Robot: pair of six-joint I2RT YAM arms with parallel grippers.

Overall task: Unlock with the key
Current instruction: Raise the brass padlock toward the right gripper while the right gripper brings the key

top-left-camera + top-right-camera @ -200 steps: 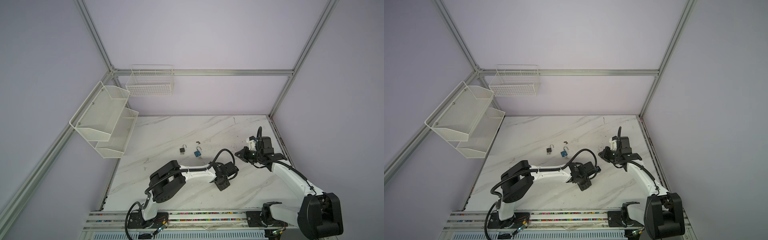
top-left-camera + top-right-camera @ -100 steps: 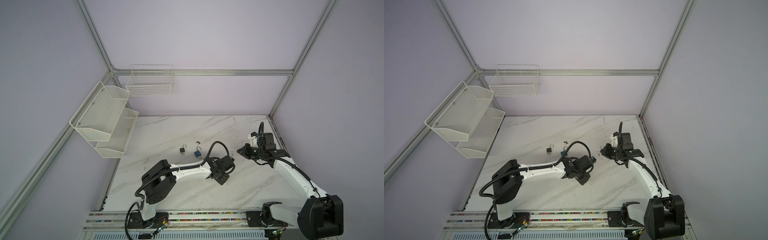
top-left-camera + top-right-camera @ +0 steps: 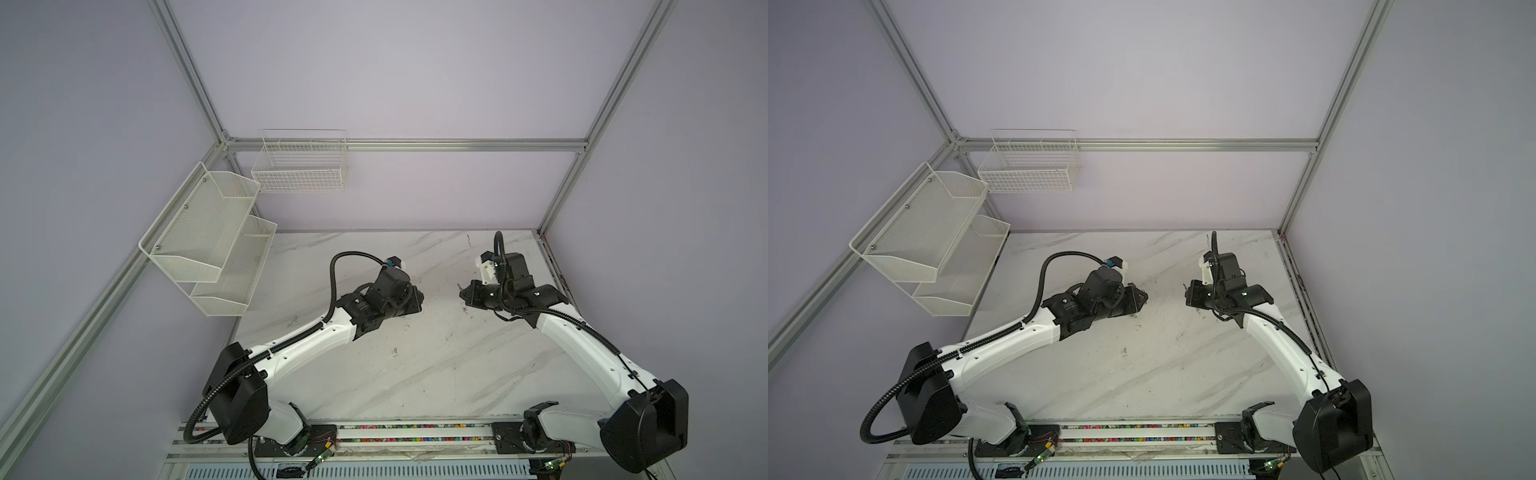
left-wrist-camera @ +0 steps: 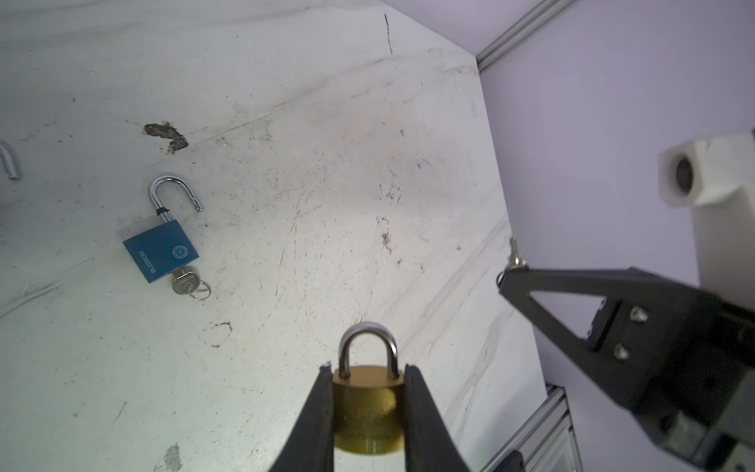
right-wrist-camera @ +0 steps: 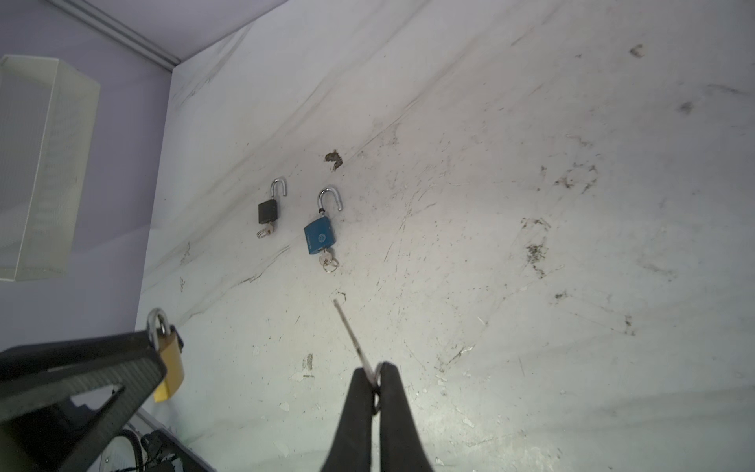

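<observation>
White desk, grey marble veining, dark scuffs; brass-yellow padlock, silver-shackled; blue padlock; black padlock; silver key; black left end effector, black right end effector; white mesh shelf; lilac walls.

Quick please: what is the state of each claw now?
Left claw: closed, holding the round brass padlock.
Right claw: closed, holding the small silver key.

- brass padlock: round gold body, steel shackle closed, clamped by its sides, held aloft, centre-left.
- key: slim, silver, ringed, held aloft, centre-right, well apart.
</observation>
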